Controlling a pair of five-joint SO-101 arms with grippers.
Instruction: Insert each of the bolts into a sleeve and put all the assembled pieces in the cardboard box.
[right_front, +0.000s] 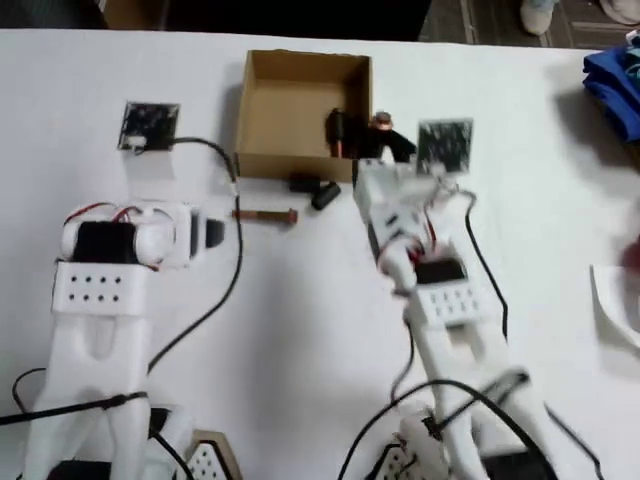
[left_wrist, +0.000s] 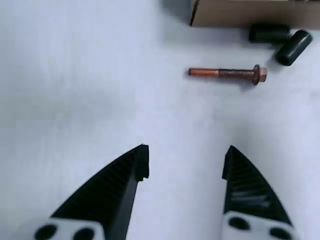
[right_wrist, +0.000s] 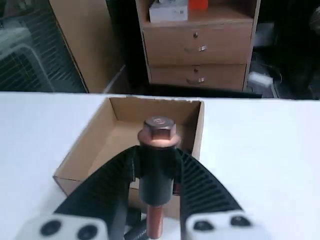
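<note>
The cardboard box (right_front: 290, 95) stands at the back middle of the table; a dark piece with a copper end (right_front: 339, 131) lies inside by its right wall. My right gripper (right_front: 385, 140) hovers at the box's right front corner, shut on a black sleeve (right_wrist: 157, 172) with a copper bolt (right_wrist: 159, 131) standing upright through it, in front of the box (right_wrist: 117, 132). A bare copper bolt (right_front: 265, 214) (left_wrist: 227, 73) lies on the table, with two loose black sleeves (right_front: 303, 183) (right_front: 326, 196) (left_wrist: 269, 33) (left_wrist: 294, 47) next to the box front. My left gripper (right_front: 212, 232) (left_wrist: 185, 160) is open, short of the bolt.
Two dark marker squares (right_front: 150, 122) (right_front: 445, 145) are mounted on the arms, one on each. A blue cloth (right_front: 615, 85) sits at the back right and a white object (right_front: 615, 300) at the right edge. Black cables (right_front: 225, 290) run beside both arms.
</note>
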